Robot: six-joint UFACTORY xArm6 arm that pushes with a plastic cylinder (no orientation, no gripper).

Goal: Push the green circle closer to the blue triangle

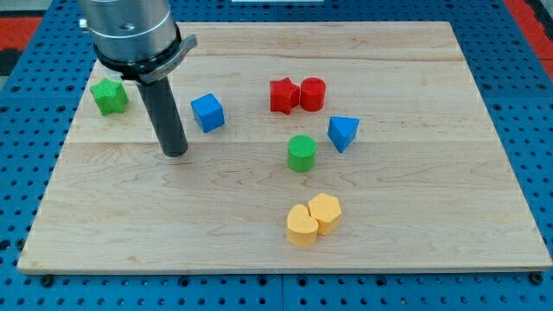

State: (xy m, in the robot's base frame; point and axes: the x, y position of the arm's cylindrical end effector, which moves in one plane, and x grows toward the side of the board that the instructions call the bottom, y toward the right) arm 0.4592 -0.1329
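my tip (175, 153) left of green circle (301, 153), blue triangle (342, 132) just right

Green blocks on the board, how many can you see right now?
2. The green star sits at the view's upper left, beside the rod. The green circle sits near the middle, just left of the blue triangle. My tip hides none, as far as shows.

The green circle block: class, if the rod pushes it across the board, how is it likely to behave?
The green circle stands flat on its end, short and squat, so it probably slides rather than rolls or tips. Its round side may let it slip off my tip if pushed off-centre. It looks small and rigid, likely light on the smooth wooden board.
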